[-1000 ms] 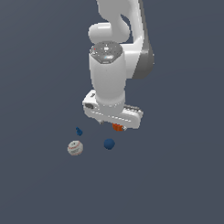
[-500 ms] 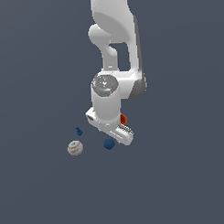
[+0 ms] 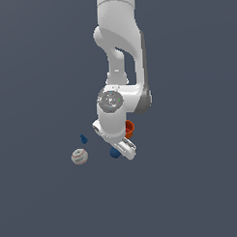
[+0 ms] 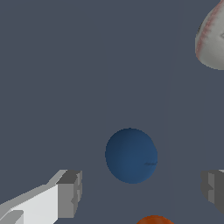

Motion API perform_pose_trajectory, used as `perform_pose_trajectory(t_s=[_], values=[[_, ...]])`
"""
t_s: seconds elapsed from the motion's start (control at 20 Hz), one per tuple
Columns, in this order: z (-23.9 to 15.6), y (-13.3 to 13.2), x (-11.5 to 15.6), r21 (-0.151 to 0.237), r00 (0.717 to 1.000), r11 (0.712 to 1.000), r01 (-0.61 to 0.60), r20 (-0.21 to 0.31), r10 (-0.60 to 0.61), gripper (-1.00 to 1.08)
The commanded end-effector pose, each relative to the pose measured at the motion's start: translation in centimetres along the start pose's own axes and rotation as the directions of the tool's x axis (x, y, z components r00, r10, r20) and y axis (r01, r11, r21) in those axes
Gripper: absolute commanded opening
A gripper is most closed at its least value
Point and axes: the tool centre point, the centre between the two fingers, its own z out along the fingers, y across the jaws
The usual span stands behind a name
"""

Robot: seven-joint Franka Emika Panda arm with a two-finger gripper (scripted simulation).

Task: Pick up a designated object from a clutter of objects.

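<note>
The dark-blue ball [image 4: 131, 155] lies on the floor, and the two grey fingertips [image 4: 70, 192] stand wide apart on either side of it. My gripper [image 4: 141, 190] is open and empty, low over the ball and not touching it. In the exterior view the ball [image 3: 114, 153] peeks out from behind the white gripper [image 3: 120, 148]. The white red-stitched baseball [image 3: 79, 156] lies to the exterior view's left of the ball and shows in the wrist view too [image 4: 213, 37]. The tiny blue piece [image 3: 83, 138] lies beyond the baseball.
The orange-red cup [image 3: 129, 128] stands just behind the gripper, partly hidden by the arm; its rim shows at the wrist view's edge [image 4: 153, 219]. The floor is plain dark grey [image 3: 190, 185].
The arm has come down and shifted toward the exterior view's left, bringing the gripper low over the dark-blue ball. The objects have not moved.
</note>
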Motion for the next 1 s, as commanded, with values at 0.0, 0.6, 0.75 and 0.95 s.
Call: perform_pose_trajectory(t_s=[0.0,0.6,0.75,0.95], values=[[0.3,0.1,0.0,0.0,1.0,1.0,-0.011,-0.001,0.011,1.0],[3.5,0.1,0.0,-0.001,1.0,1.0,-0.011,-0.001,0.011,1.0],[4.7,0.1,0.0,-0.001,1.0,1.0,-0.012,-0.001,0.012,1.0],[5.3,0.1,0.0,0.0,1.0,1.0,-0.012,-0.001,0.012,1.0]])
